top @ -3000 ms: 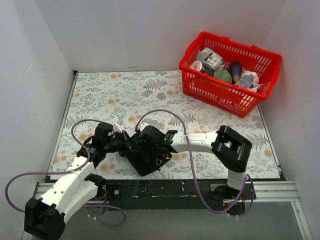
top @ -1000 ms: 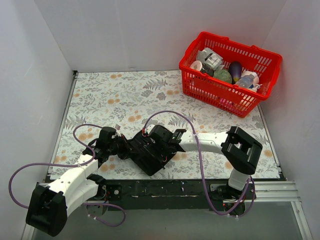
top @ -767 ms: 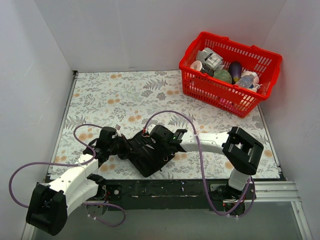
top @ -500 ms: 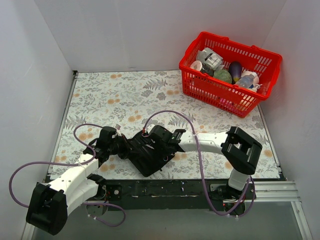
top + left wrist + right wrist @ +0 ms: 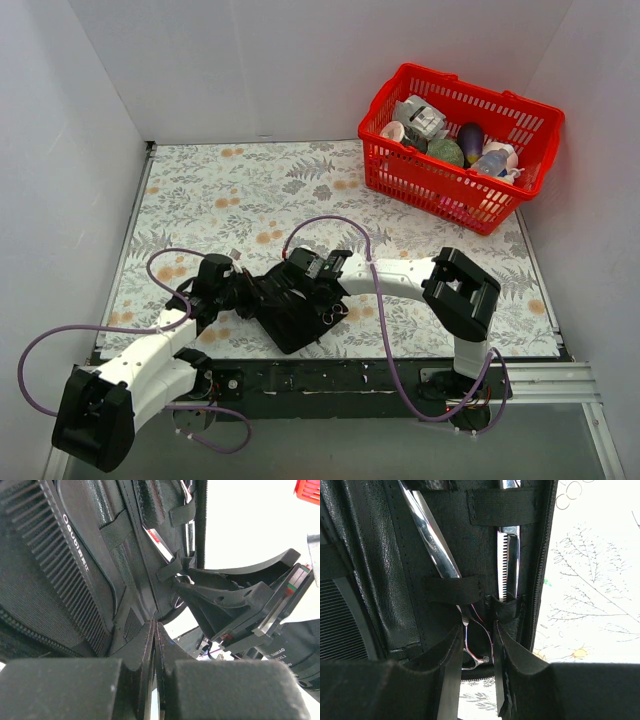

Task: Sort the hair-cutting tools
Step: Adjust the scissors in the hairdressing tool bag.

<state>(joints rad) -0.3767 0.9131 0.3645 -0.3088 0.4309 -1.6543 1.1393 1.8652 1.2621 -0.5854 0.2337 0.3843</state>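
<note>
Two scissors [image 5: 431, 535] and a comb [image 5: 55, 565] sit strapped in the case [image 5: 385, 555] ahead of the parted right end effector [image 5: 477, 630]; left end effector [image 5: 154, 645] clamps its edge.

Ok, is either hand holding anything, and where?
Left hand pinches the black case by its edge. Right hand straddles the handle of a scissors; grip unclear.

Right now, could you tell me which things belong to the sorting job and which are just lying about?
Job: plain scissors, toothed scissors, comb, all in the black case.
Lying about: red basket, the bottles and egg-shaped items inside it.
</note>
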